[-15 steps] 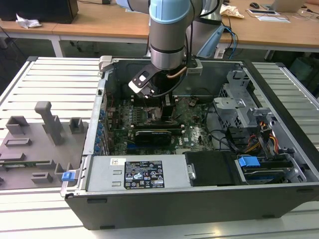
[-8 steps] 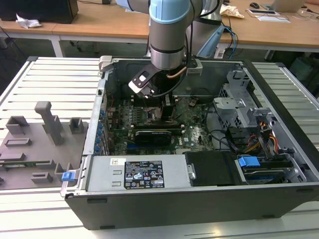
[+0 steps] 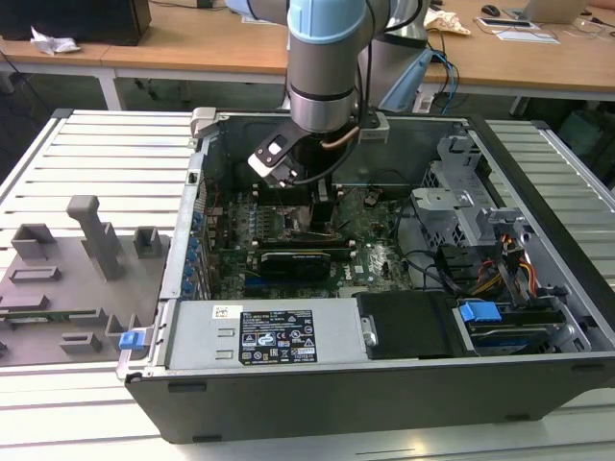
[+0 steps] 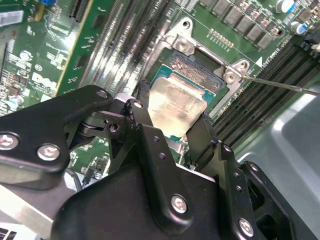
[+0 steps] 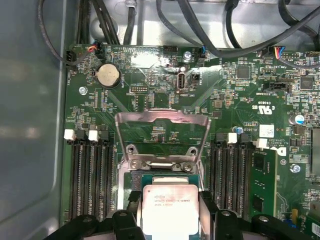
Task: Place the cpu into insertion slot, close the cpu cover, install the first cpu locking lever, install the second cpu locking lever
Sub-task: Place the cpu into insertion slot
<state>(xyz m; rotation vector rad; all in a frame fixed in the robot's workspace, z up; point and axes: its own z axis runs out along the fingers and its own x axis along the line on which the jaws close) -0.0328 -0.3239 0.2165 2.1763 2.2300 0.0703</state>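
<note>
1. Exterior view: a grey tray sits well left of the board, and the arm is plunged in right over it.
2. Second wrist view: the gripper is clamped on the cpu, pinching two opposite edges, just over the board's socket.
3. First wrist view: the cover stands tipped open off the board, just past the cpu.

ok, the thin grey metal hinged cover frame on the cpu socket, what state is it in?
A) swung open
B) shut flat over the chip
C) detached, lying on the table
A: in the first wrist view the thin grey metal cover frame stands swung up and open. The small square silvery-topped cpu is not under it but sits between the fingers of the black gripper.
</note>
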